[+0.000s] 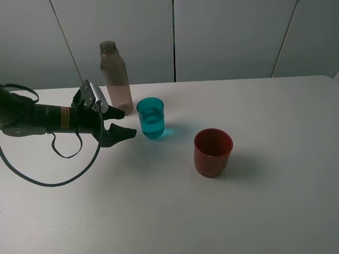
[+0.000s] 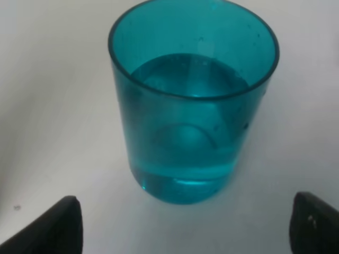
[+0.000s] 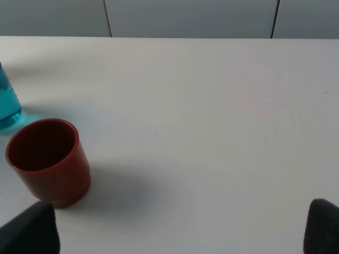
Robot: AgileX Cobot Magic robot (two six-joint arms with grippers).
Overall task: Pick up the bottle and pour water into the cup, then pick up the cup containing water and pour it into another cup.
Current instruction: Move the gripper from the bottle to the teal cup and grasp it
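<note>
In the right wrist view the edge cuts off most of the cup [image 3: 7, 108].

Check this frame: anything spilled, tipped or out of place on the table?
Nothing stands out. The bottle, the teal cup holding water and the red cup all stand upright, and no spill shows on the table.

The bottle [image 1: 116, 79] stands upright at the back of the white table [image 1: 275, 201]. It is tall and slim, of smoky grey-brown translucent plastic, with a threaded neck and no cap. The teal cup [image 1: 151, 118] [image 2: 193, 100] stands upright just in front of the bottle and a little to its right, near it but not touching. It is narrow with straight sides, and water fills more than half of it. The red cup [image 1: 213, 152] [image 3: 48, 161] is wider, squat and dark. It stands upright further right and nearer the front, apart from the teal cup, and it appears empty.
</note>
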